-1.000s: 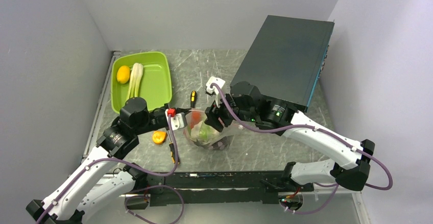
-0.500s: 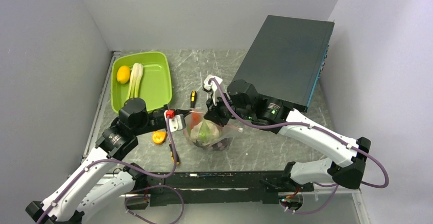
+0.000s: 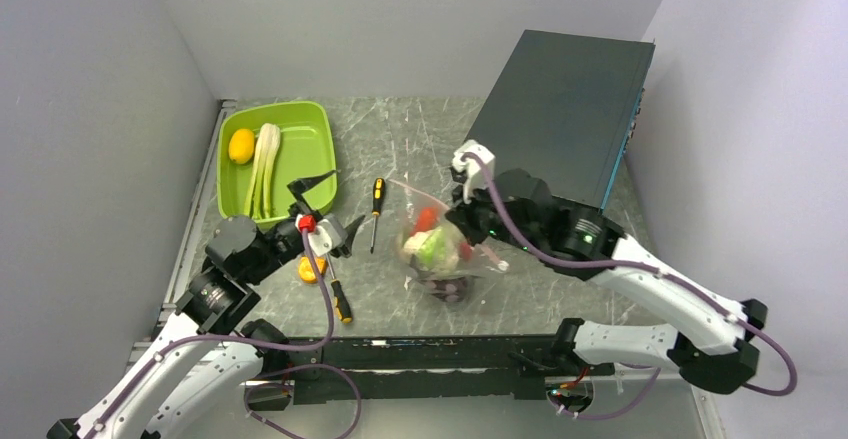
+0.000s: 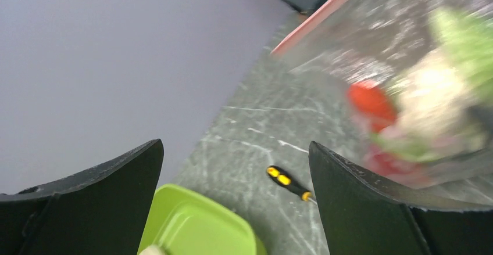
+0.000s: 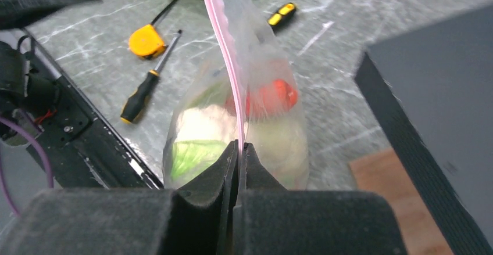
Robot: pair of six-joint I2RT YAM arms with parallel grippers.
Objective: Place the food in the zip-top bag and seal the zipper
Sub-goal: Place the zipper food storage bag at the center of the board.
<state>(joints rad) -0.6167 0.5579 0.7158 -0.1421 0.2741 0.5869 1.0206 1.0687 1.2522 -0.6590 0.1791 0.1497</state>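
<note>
The clear zip-top bag [image 3: 440,249] hangs mid-table with the food inside: a red chili pepper [image 5: 273,95], white cauliflower [image 5: 203,121] and a light-green leafy head [image 5: 195,153]. My right gripper [image 5: 239,144] is shut on the pale pink zipper [image 5: 224,40], which runs away from the jaws in a closed line. In the top view that right gripper [image 3: 462,221] sits about midway along the bag's zipper. My left gripper [image 4: 234,144] is open with nothing between its fingers, and the bag [image 4: 407,63] is blurred to its right. The left gripper [image 3: 330,209] stands apart from the bag, beside the tray's near corner.
A lime-green tray [image 3: 300,149] at the back left holds a yellow piece [image 3: 241,145] and a pale stalk [image 3: 262,169]. A small screwdriver [image 3: 376,194], a larger screwdriver [image 3: 340,299] and an orange tape measure [image 3: 310,269] lie left of the bag. A black box [image 3: 560,109] stands at the back right.
My left gripper let go of the bag's left end, opened wide and drew back to the left. The right gripper closed on the zipper and carried the bag to the right.
</note>
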